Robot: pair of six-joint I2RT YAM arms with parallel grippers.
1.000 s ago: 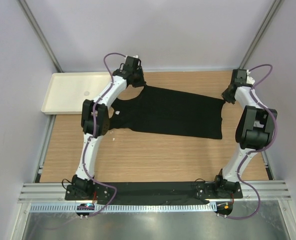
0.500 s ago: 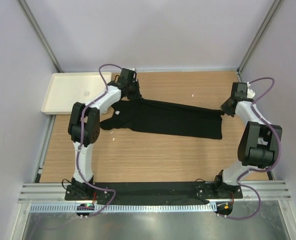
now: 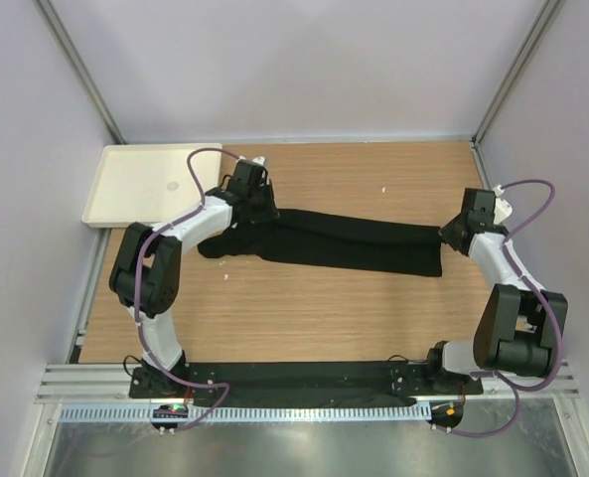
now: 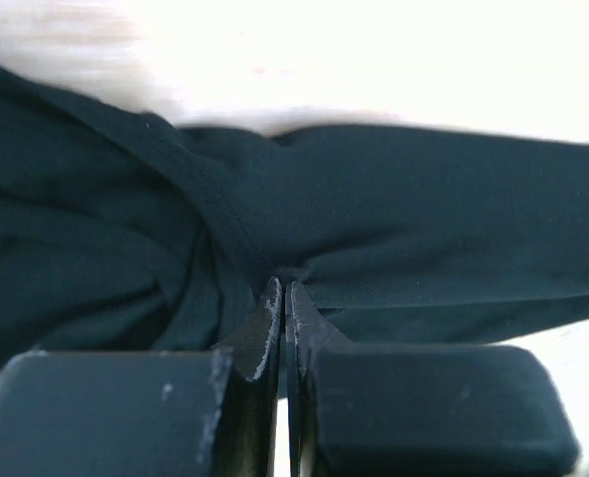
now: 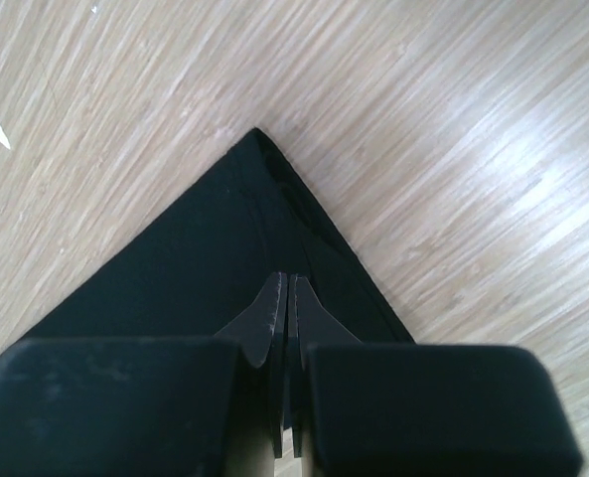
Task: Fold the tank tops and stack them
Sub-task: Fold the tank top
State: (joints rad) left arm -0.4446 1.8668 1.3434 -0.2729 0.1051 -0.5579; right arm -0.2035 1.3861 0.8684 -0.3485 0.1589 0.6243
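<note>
The left tool (image 4: 282, 294) is pinched shut on a bunched fold at the strap end of the black soft-fabric sleeveless tank top (image 3: 354, 243). The right tool (image 5: 284, 286) is clamped on a hem corner. The top lies as a narrow band on the far half of the wood-grain counter (image 3: 314, 318). Its long axis runs left to right, straps toward the left edge and hem toward the right edge.

Tank top (image 3: 354, 244) on table (image 3: 304, 318), right of tray (image 3: 135, 189)
</note>
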